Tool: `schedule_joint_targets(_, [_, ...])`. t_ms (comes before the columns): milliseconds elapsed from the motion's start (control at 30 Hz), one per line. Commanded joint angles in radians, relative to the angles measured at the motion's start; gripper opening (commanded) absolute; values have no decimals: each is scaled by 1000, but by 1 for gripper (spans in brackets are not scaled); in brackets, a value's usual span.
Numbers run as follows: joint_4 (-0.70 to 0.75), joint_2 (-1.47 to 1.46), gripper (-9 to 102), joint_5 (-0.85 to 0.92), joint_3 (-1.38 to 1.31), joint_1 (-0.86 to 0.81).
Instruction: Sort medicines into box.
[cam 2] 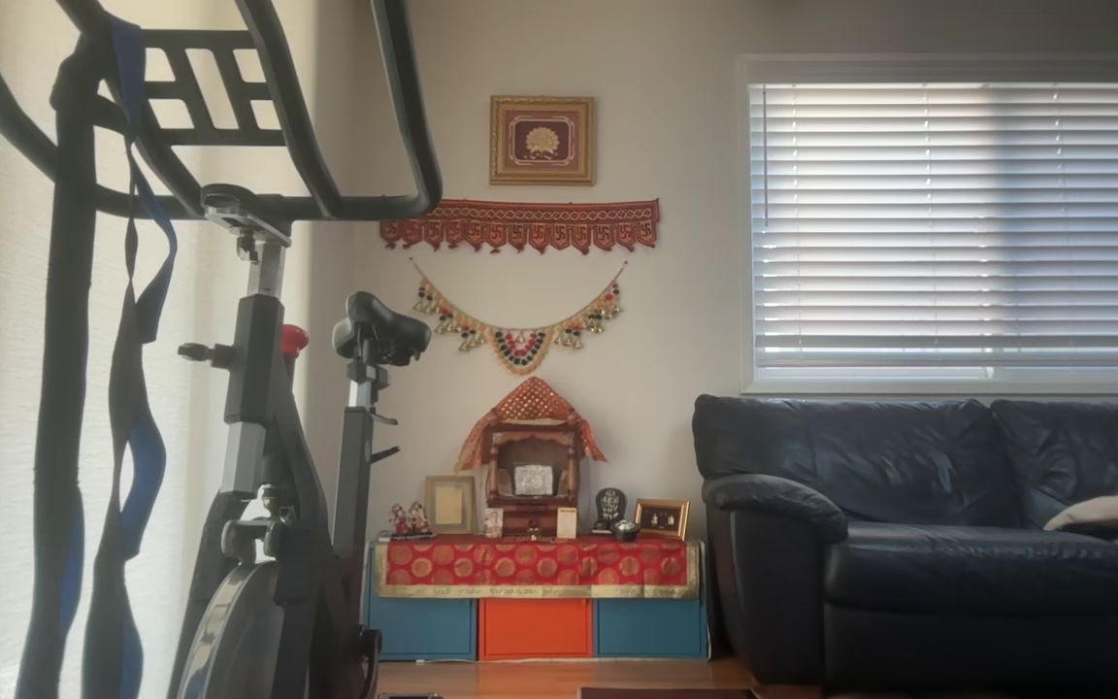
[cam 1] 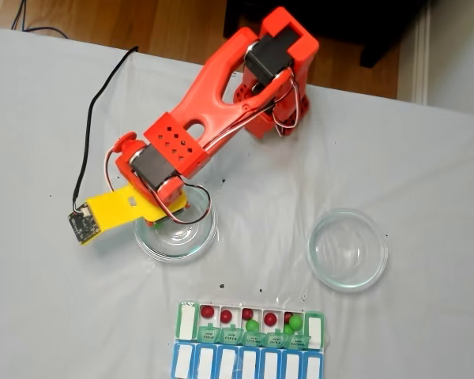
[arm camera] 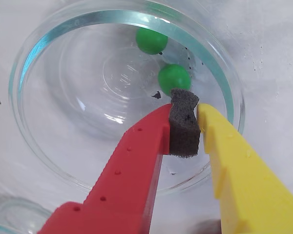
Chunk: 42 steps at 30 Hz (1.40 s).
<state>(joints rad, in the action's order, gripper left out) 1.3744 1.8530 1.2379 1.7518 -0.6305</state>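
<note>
Hovering over glass dish (arm camera: 34,63), gripper (arm camera: 184,127) clenched on foam pad only.
Two green balls (arm camera: 174,78) in dish, ungrasped.

Wrist view: camera rode on the arm, looked steeply down past the red and yellow two-finger gripper (arm camera: 185,127) at close range into a clear round glass dish (arm camera: 49,146).

Fixed view: camera sat high above the white-covered table (cam 1: 426,158), faced almost straight down, far enough off to take in the whole orange arm (cam 1: 221,110), both dishes and the green-lidded pill organizer row (cam 1: 188,322) at the bottom edge. Shared with the wrist view: the left dish (cam 1: 154,245) and the gripper over it.

Other view: camera stood low, faced level across a room toward a wall, a black exercise bike (cam 2: 268,408) nearest, black leather sofa (cam 2: 937,544) at right.
</note>
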Motion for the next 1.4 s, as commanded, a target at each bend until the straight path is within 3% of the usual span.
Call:
schedule_joint_targets(0, [-8, 78, 2, -2, -34, 17])
schedule_joint_targets(433, [-25, 84, 4, -6, 3, 25])
schedule_joint_targets(800, [-18, 75, 20, 3, 6, 28])
schedule_joint_targets(1367, [-91, 74, 24, -6, 98, 54])
